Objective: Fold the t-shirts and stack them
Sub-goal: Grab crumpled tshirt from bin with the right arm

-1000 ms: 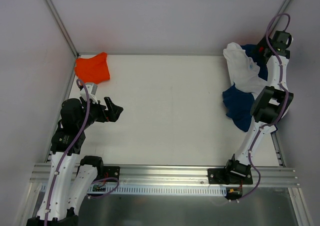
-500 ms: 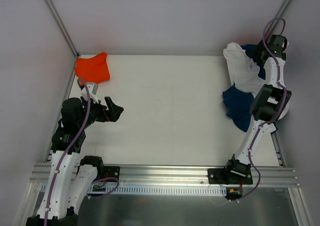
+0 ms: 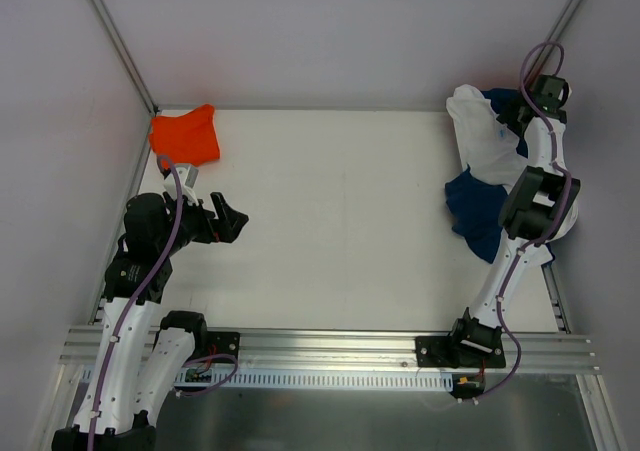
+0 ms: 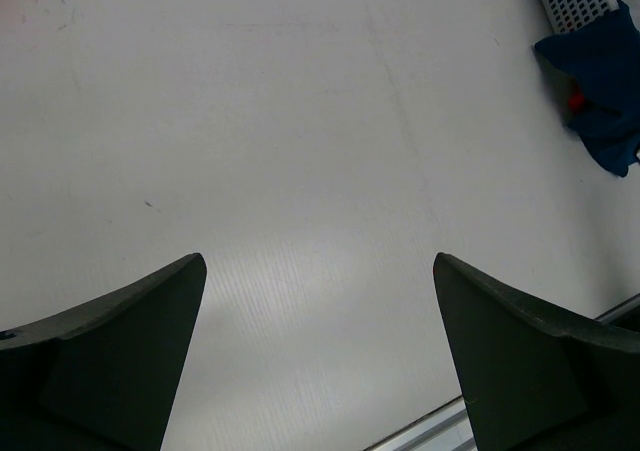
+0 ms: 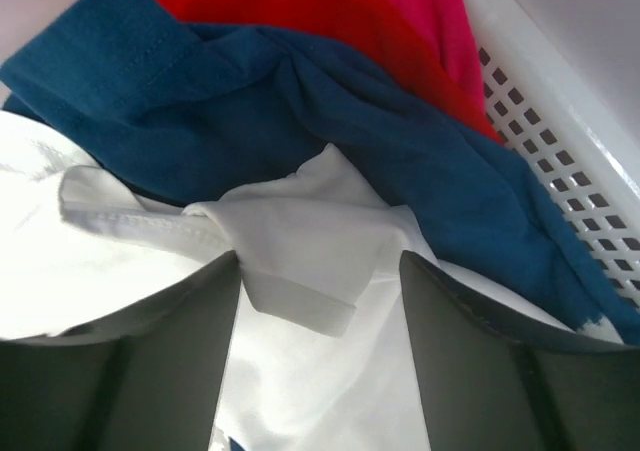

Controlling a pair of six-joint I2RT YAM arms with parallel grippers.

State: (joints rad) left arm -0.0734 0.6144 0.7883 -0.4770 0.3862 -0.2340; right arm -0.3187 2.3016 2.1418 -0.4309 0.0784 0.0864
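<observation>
We look down on a white table (image 3: pixel 340 201) boxed in by pale grey walls (image 3: pixel 330 31), with metal posts (image 3: pixel 115 36) rising at the far corners and an aluminium rail (image 3: pixel 330 351) along the near edge. An orange t-shirt (image 3: pixel 185 136) lies folded in the far left corner. At the far right corner a white t-shirt (image 3: pixel 480 136) is heaped over a navy t-shirt (image 3: pixel 475 211). From the right wrist we also see a red t-shirt (image 5: pixel 330 11) behind them, against a perforated white basket (image 5: pixel 560 121). The right gripper (image 5: pixel 320 261) has its jaws apart astride a loose fold of the white t-shirt. The left gripper (image 4: pixel 320 266) hangs released over bare table near the left edge.
</observation>
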